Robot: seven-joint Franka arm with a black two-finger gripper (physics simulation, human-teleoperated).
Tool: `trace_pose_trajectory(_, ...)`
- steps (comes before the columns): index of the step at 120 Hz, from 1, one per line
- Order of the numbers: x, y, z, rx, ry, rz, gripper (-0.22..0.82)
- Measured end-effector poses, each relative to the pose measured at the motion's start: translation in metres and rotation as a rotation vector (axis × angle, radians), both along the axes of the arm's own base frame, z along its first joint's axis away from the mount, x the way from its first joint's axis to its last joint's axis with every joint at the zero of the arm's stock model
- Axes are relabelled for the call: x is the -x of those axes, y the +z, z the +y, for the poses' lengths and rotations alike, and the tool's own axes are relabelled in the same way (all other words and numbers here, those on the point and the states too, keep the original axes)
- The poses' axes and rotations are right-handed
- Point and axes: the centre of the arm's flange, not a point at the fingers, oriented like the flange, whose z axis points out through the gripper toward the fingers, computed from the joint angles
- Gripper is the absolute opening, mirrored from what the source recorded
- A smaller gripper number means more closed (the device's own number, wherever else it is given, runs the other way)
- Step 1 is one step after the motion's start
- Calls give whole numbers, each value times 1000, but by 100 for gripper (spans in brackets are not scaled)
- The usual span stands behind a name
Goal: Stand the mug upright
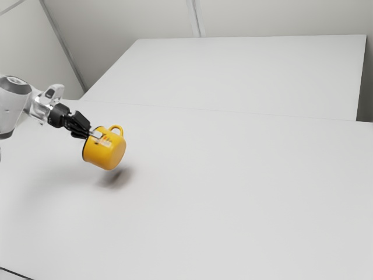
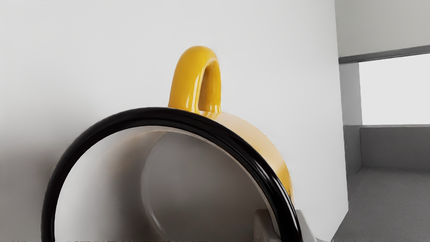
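Observation:
Clear of the table, the gripper (image 1: pixel 96 135) holds the yellow mug (image 1: pixel 106 153) by its wall near the black rim. The mug is tilted, its mouth toward the hand and its base facing down and toward the exterior view's right; its handle is on the upper side. In the wrist view the mug's black rim (image 2: pixel 174 116) and grey inside face the camera. One finger of the gripper (image 2: pixel 287 225) is inside the mug and the other outside, shut on the wall between them. The lower part of the rim is out of the wrist view.
The white table (image 1: pixel 233 192) stretches beneath the mug, whose shadow falls just below it. Beyond the table's far edge stands a large white panel-like surface (image 1: pixel 245 76). A dark cable (image 1: pixel 14 273) crosses the exterior view's lower left corner.

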Motion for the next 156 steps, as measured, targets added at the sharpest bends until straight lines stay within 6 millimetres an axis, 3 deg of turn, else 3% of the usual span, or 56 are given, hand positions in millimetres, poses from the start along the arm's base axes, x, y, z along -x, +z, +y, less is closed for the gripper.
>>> trace_pose_trajectory(20, -21, 28, -59, -306, -150, 9, -18)
trace_pose_trajectory(35, -32, 30, -90, -492, -207, 16, -18)
trace_pose_trajectory(57, -13, 29, -142, -731, -254, -1, -18)
trace_pose_trajectory(74, 11, 12, -174, -832, -237, -30, -18)
trace_pose_trajectory(89, 17, -6, -197, -871, -206, -69, -18)
trace_pose_trajectory(108, 18, -25, -214, -908, -160, -114, -18)
trace_pose_trajectory(140, 19, -53, -218, -967, -106, -121, -17)
trace_pose_trajectory(146, 19, -56, -217, -967, -89, -116, -12)
trace_pose_trajectory(156, 20, -57, -212, -962, -57, -108, 7)
